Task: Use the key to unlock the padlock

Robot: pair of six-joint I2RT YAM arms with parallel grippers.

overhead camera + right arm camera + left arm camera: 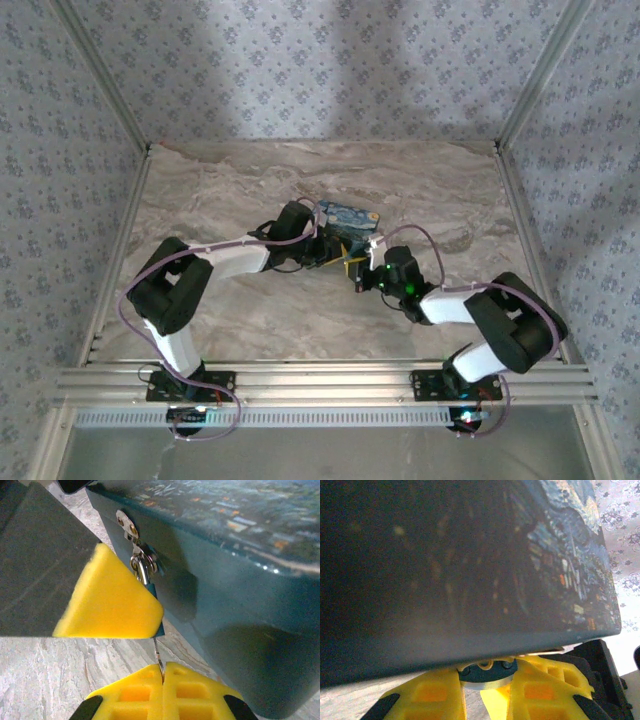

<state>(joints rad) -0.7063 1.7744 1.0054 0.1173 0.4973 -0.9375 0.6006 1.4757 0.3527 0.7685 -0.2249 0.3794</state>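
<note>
A marble tabletop (220, 190) sits between papered walls (300, 70). The box (240, 580) lies mid-tabletop, nearer the far edge, and the padlock (160, 629) hangs at its hasp. The left gripper (487, 677) clasps the padlock. The right gripper (162, 672) pinches the key (158, 652), whose shaft reaches up to the padlock.

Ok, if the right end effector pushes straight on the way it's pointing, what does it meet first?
Probably the little padlock hanging on the box, just ahead of the right end effector; the key it pinches leads there.
</note>
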